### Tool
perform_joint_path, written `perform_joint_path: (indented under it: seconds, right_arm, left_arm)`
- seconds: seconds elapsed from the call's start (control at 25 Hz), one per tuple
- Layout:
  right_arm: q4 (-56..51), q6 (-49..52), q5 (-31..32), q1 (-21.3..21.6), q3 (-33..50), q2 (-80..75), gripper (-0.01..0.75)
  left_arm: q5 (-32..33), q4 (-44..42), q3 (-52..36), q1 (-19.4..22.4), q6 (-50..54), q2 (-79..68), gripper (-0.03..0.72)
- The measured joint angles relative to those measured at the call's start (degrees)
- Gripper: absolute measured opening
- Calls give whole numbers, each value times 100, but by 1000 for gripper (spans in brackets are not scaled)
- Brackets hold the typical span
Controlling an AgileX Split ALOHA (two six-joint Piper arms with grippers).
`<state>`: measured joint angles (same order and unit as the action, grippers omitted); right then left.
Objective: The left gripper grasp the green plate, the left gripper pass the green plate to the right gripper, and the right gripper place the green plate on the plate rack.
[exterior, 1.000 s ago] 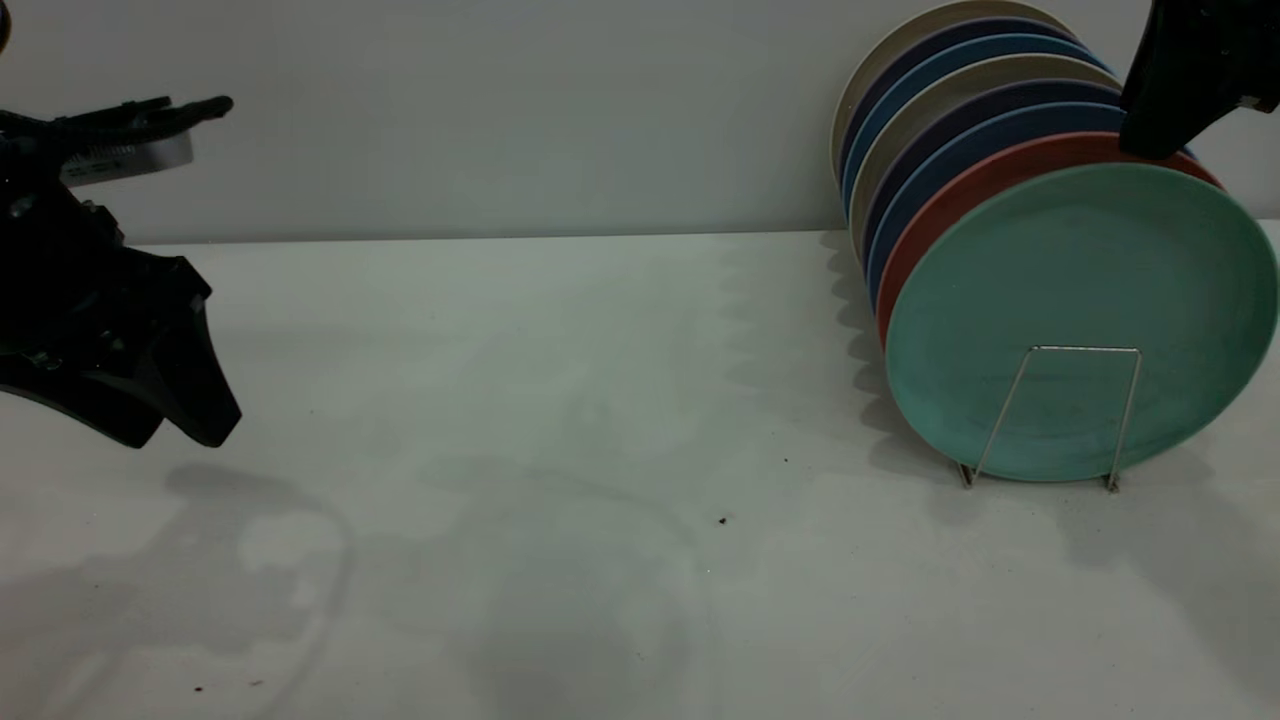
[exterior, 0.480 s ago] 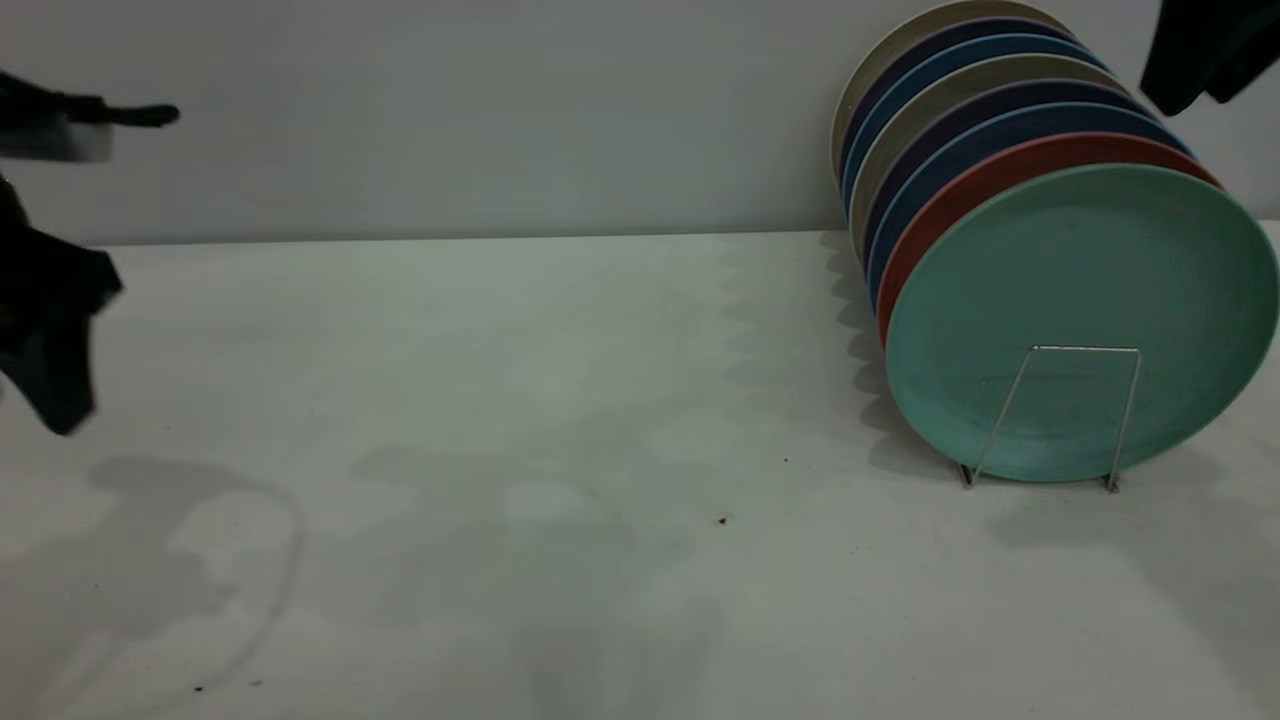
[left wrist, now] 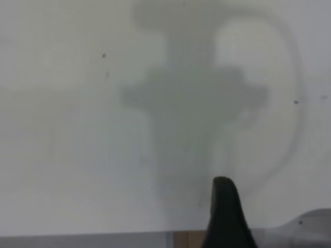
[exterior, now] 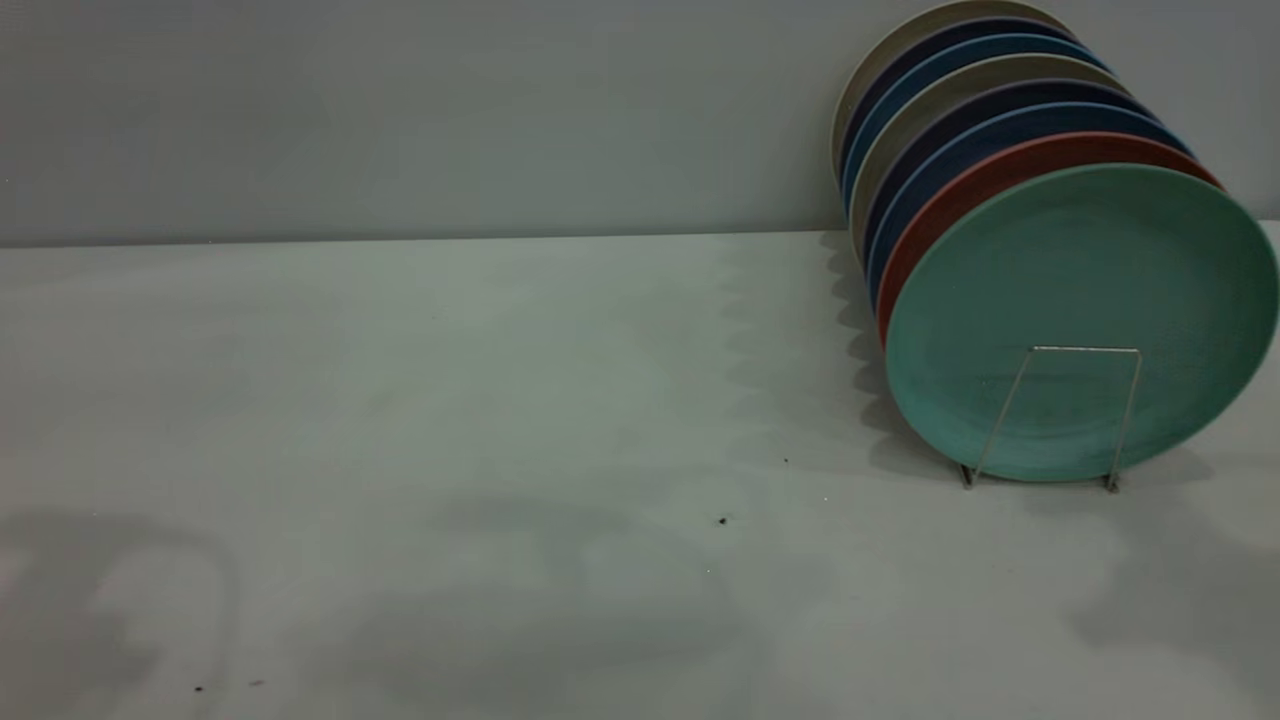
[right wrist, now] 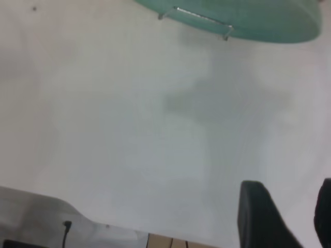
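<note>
Nearest the exterior camera, bare white table (exterior: 480,420) is lying under soft shadows. Toward three o'clock, the green plate (exterior: 1085,310) is leaning upright at the front of the plate rack (exterior: 1050,415), a little apart from the salmon-pink plate (exterior: 960,195) behind it. Farther back, blue plates (exterior: 960,140) are standing. Above the table, the right gripper (right wrist: 292,217) is holding nothing, fingers parted; the left gripper (left wrist: 226,217) is parted too.

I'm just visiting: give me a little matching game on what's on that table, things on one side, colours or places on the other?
Things:
1. green plate
2. salmon-pink plate
3. plate rack
4. cream plate

Descriptions:
A. thin silver wire
B. frontmost in the row
C. rearmost, nearest the wall
D. directly behind the front plate

Pairs: 1-B, 2-D, 3-A, 4-C
</note>
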<state>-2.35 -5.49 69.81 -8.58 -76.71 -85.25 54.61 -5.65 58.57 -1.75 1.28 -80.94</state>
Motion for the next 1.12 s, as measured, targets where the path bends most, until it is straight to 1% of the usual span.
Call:
perform_joint_path:
  seconds: [0.12, 0.24, 0.4, 0.6, 0.88, 1.12]
  right_arm:
    - [0, 22, 33, 0, 409, 675, 282]
    - [0, 46, 47, 0, 1026, 1387, 282]
    - [-17, 50, 80, 0, 1859, 2394, 282]
    - [-139, 57, 126, 0, 2715, 3879, 282]
    - [-118, 57, 112, 0, 3610, 5841, 282]
    - [-100, -192, -221, 0, 4478, 6881, 282]
  left_arm:
    - [72, 0, -380, 0, 73, 985, 540]
    - [191, 0, -700, 0, 103, 1935, 540]
    - [605, 38, -1038, 0, 115, 3021, 540]
    - [831, 246, -1565, 0, 134, 4311, 539]
    - [1010, 565, -2405, 0, 313, 5774, 539]
    - [1078, 676, -2866, 0, 226, 6558, 539]
